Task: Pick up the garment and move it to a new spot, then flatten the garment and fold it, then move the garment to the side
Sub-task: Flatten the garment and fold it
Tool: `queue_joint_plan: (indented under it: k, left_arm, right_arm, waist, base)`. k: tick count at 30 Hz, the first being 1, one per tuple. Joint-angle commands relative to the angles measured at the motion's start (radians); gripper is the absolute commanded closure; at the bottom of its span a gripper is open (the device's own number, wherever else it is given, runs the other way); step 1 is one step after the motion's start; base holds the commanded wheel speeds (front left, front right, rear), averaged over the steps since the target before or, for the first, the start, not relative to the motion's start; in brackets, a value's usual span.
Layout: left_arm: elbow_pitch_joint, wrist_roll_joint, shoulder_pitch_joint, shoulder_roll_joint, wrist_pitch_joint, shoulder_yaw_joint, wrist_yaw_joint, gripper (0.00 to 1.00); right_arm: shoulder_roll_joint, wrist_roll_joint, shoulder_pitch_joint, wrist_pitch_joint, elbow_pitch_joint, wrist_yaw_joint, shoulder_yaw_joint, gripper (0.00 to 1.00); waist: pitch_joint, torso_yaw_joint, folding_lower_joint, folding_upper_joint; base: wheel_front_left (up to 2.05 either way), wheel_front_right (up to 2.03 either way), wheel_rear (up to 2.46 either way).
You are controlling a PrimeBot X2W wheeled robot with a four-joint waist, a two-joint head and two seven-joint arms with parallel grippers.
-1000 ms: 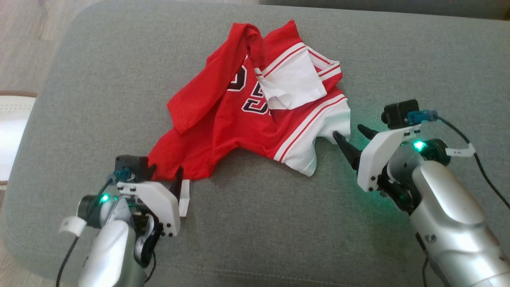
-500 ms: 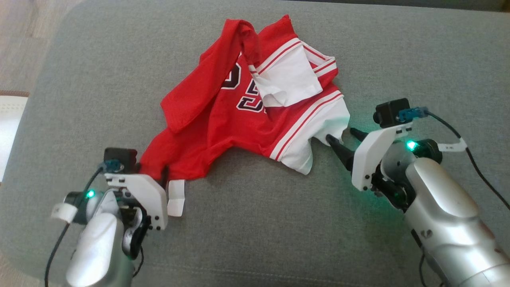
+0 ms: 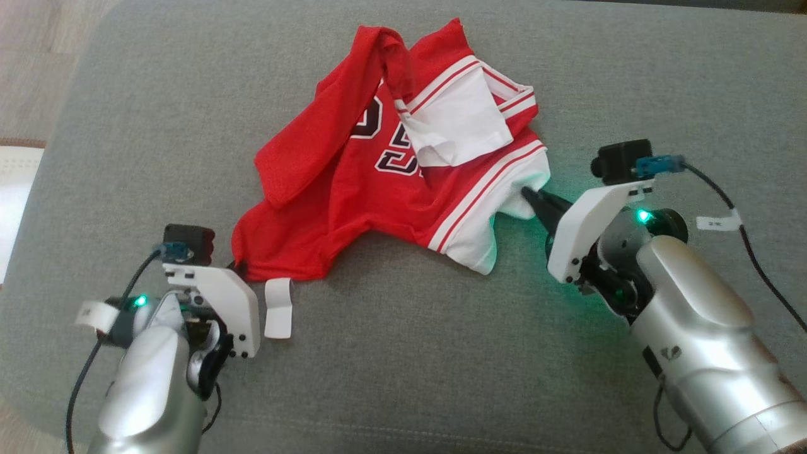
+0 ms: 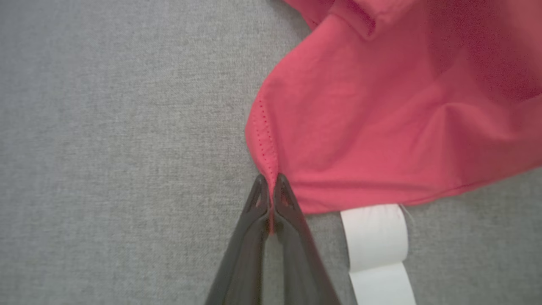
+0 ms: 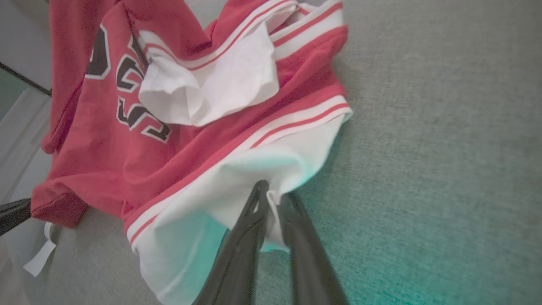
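Observation:
The garment (image 3: 378, 189) is a red jersey with white striped sleeves and dark numerals, lying crumpled on a grey cushion. My left gripper (image 3: 234, 266) sits at its near-left corner, and in the left wrist view this gripper (image 4: 270, 186) is shut on the red hem (image 4: 266, 156). My right gripper (image 3: 531, 194) is at the white sleeve on the jersey's right. Seen from the right wrist, that gripper (image 5: 273, 192) is shut on a fold of the white sleeve (image 5: 254, 169). A white label (image 3: 277, 309) trails from the hem beside the left gripper.
The grey cushion (image 3: 403, 378) extends wide around the jersey, with bare fabric in front and to the right. Its left edge drops to a wooden floor (image 3: 31, 75), where a pale rug (image 3: 16, 189) lies.
Both grippers went from open to shut, the left on the red hem corner, the right on the white sleeve. The head view shifted slightly.

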Motion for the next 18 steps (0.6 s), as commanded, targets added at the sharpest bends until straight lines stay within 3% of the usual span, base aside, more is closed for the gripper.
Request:
queue_joint_plan:
  k: [1,8,13,18]
  left_arm:
    - [-0.016,-0.02,-0.025,0.021,-0.014,0.031,-0.01,1.0]
    - [-0.156,-0.125,0.016,0.017,-0.037,0.076,-0.037,1.0]
    - [-0.425,-0.237,0.085,0.013,0.002,0.11,-0.052,1.0]
    - [-0.748,-0.337,0.148,0.016,0.092,0.117,-0.056,1.0]
  right_arm:
    - [0.015,0.029,-0.037,-0.03,-0.035,-0.001,-0.005,1.0]
    - [-0.036,0.153,-0.015,-0.079,-0.152,-0.001,-0.058,1.0]
    - [-0.134,0.239,0.051,-0.073,-0.352,-0.001,-0.132,1.0]
    - [-0.208,0.288,0.145,-0.036,-0.605,-0.001,-0.272,1.0]
  waist:
    - [-0.007,-0.009,0.0,0.0]
    - [-0.046,-0.03,0.0,0.0]
    - [-0.095,-0.043,0.0,0.0]
    - [-0.139,-0.065,0.0,0.0]
  base:
    - [0.0,0.0,0.0]
    - [0.0,0.0,0.0]
    - [0.0,0.0,0.0]
    - [0.0,0.0,0.0]
